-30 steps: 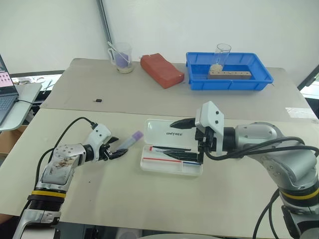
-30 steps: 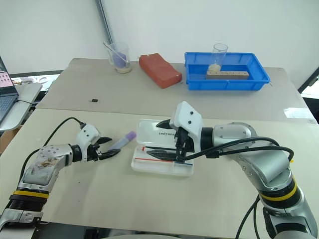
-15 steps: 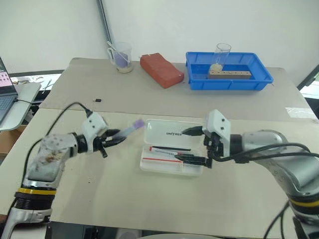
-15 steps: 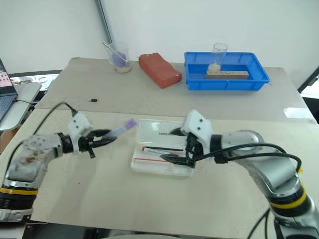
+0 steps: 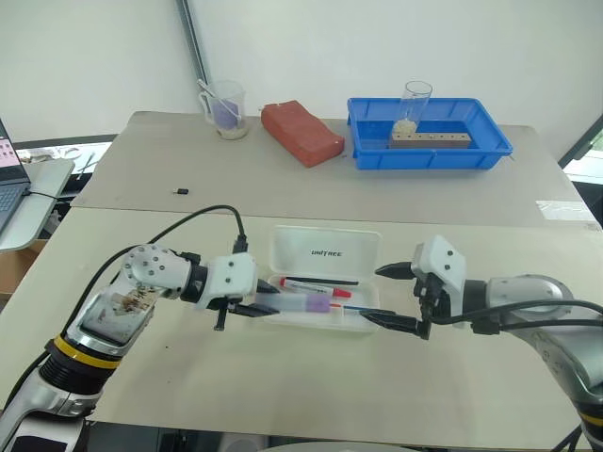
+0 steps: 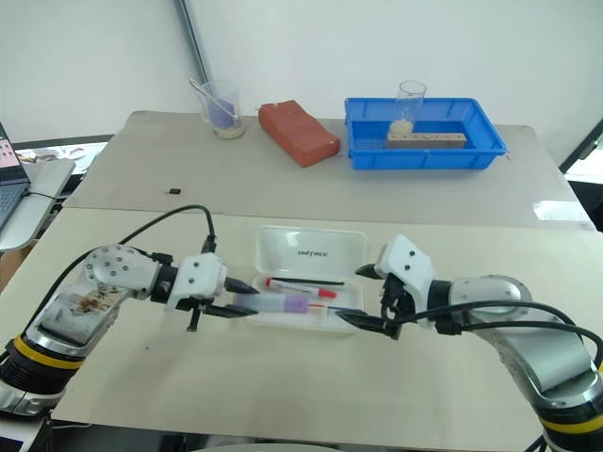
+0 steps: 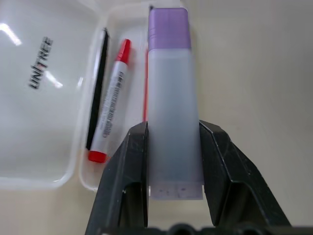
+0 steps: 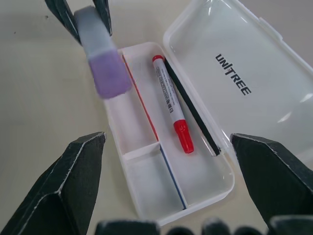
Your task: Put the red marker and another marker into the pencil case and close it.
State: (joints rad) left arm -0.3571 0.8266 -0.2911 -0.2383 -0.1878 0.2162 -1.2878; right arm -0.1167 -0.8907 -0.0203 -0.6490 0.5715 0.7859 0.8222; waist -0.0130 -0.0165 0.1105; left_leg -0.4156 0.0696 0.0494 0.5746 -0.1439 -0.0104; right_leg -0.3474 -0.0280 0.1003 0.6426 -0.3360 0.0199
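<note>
The pencil case [image 5: 325,250] lies open mid-table, its lid printed UNITREE laid back. Inside its tray rests the red marker [image 5: 314,286], white-barrelled with a red cap [image 8: 184,138]. My left gripper [image 5: 268,307] is shut on the lavender marker [image 7: 172,103], which it holds level over the tray's near edge, purple cap [image 8: 110,74] pointing right. My right gripper [image 5: 384,297] stands open just off the case's right end, nothing between its fingers.
A black pen [image 7: 98,93] also lies in the tray. At the back stand a blue bin [image 5: 429,134], a red block [image 5: 303,132] and a plastic cup [image 5: 226,108]. A small black piece [image 5: 182,191] lies back left.
My left gripper closed on the lavender marker, lifted it from the table left of the case and carried it right over the tray. My right gripper drew back right and down, staying open.
</note>
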